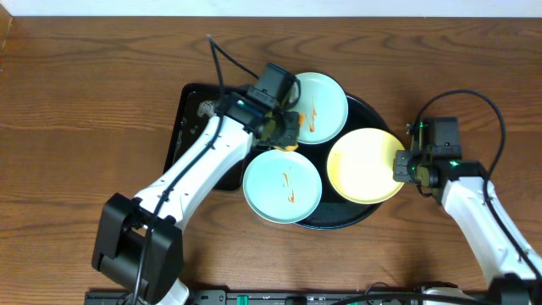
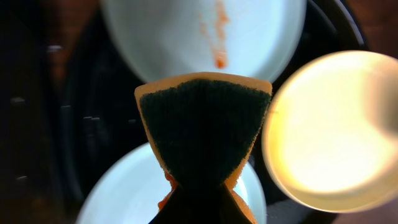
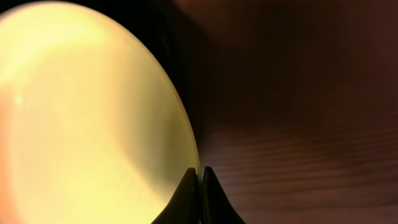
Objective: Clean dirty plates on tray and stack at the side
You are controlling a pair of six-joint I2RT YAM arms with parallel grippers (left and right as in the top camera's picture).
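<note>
Sponge point(image 2: 202, 134), soft and light by the look of it, fills the lower middle of the left wrist view, clenched in the left gripper point(image 1: 284, 127). The right gripper point(image 1: 405, 166) pinches the yellow plate point(image 1: 366, 165) by its right rim, a sensible hold on thin, slick plastic. Centre frame, the upper mint plate point(image 1: 318, 106) and lower mint plate point(image 1: 282, 185), both sauce-smeared, sit on the black tray point(image 1: 334, 219) beside it.

Sponge point(image 2: 202, 134), rectangular black tray point(image 1: 185, 119), wooden table point(image 1: 85, 85)
</note>
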